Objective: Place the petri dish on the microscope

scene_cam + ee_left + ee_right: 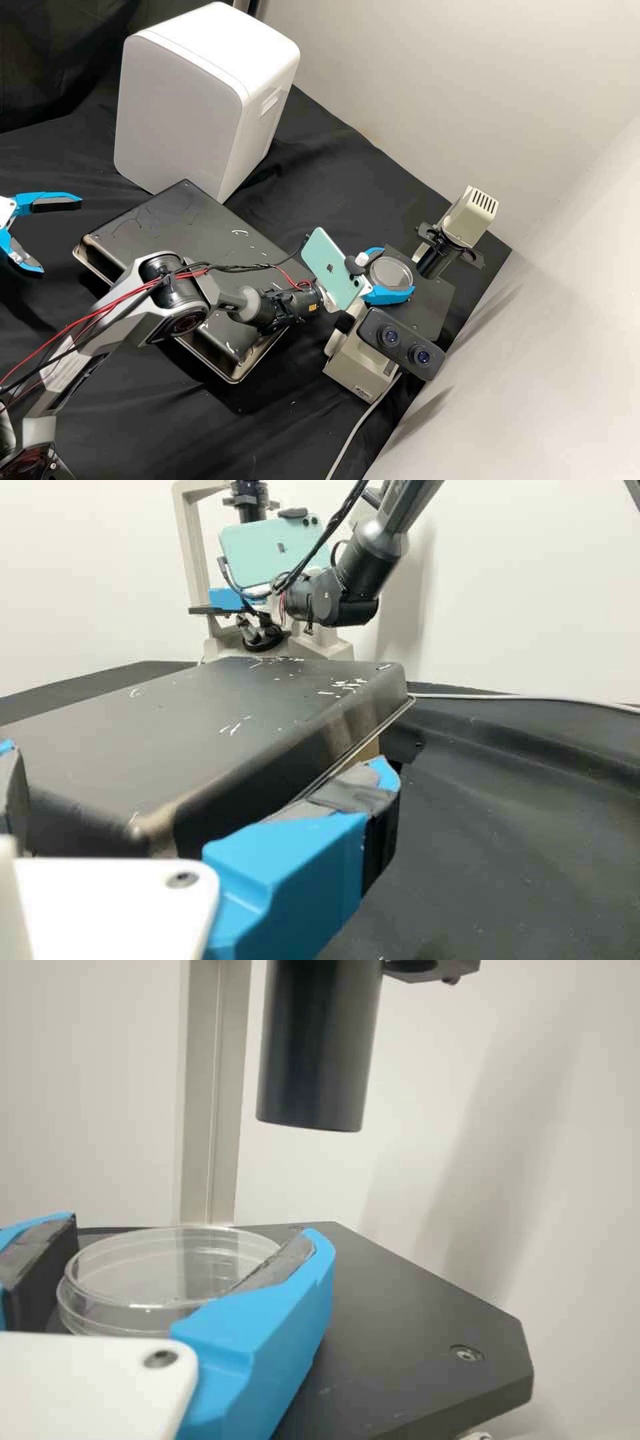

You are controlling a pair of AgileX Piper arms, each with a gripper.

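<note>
The left jaws are noted open with nothing held, their blue fingers [48, 200] spread wide above the counter [320, 167]. A dark tray [167, 223] lies just ahead of these jaws and is not touched by them. No part in the present step is judged to fall to this arm.

The right jaws are noted closed on the petri dish [170, 1275], one finger on each side and the pads against its side wall. The dish is held between the jaws at the black stage [400, 1330] of the microscope [370, 363]. The dark lens tube [318, 1045] stands above and somewhat beyond the jaws. Whether the base of the dish bears on the stage cannot be told, as the underside is hidden by the near finger.

Step in hand: the set-down is judged to be under way, with release not yet made. Any remaining gap should be closed by a slow descent. Since the tube appears to stand beyond the dish rather than straight over it, a small advance may be called for first. The jaws should then be opened evenly, so that the dish is not dragged by one pad, and drawn back level so that the rim is not caught.

Dish: round, shallow, clear, and empty as far as can be seen. A doubled rim line suggests a lid seated on a base, though this is not certain. It is judged light and smooth, hence easily slid.
</note>
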